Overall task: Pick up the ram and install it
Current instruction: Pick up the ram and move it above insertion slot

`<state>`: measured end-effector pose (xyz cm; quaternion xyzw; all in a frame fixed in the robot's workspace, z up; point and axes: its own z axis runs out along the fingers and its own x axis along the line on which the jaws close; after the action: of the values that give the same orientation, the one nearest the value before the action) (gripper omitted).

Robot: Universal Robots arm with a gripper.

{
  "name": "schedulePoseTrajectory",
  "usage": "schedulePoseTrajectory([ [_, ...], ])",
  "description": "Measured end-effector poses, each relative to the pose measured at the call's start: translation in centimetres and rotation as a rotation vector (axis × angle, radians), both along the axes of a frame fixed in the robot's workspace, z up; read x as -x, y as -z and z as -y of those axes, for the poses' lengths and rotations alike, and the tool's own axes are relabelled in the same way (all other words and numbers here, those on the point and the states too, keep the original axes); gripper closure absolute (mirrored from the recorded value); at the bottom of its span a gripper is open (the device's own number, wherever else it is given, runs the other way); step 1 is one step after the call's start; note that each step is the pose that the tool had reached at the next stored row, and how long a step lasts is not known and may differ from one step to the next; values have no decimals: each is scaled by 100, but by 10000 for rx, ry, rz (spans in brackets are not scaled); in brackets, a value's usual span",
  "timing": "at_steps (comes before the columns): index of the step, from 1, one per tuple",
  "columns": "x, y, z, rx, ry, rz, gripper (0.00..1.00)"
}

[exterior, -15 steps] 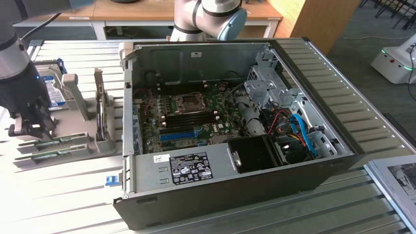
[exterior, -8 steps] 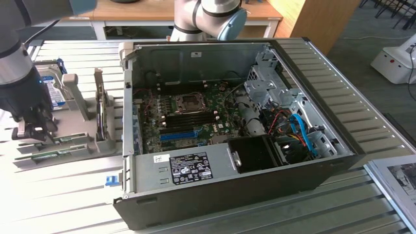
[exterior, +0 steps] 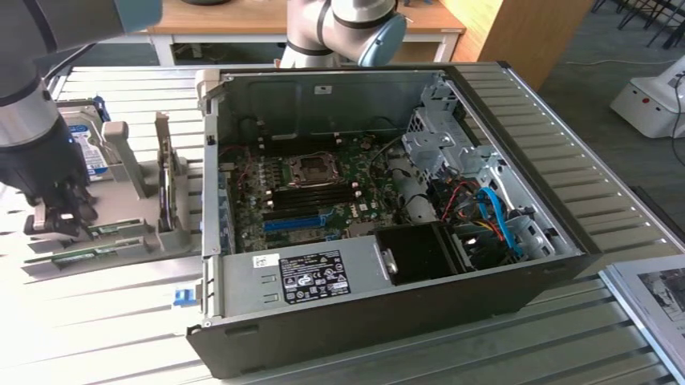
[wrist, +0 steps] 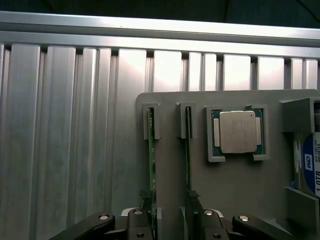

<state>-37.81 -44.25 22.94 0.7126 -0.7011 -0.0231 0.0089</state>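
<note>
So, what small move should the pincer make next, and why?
Probably a small sideways shift, to centre on a single stick. The open pincer sits low over the gray holder, and its fingers seem to line up with one ram stick and the second ram stick, not around either.

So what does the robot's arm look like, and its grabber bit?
The arm is a fat, round, silver-grey tube with pale blue caps on its joints. The end effector at its tip is black. Up close, its chunky black links have shiny round screw heads.
</note>
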Motion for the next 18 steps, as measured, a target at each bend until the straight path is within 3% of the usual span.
schedulePoseTrajectory([
  [7, 0, 6, 3, 0, 0, 1, 61],
  [18, 0, 6, 73, 0, 1, 0, 61],
])
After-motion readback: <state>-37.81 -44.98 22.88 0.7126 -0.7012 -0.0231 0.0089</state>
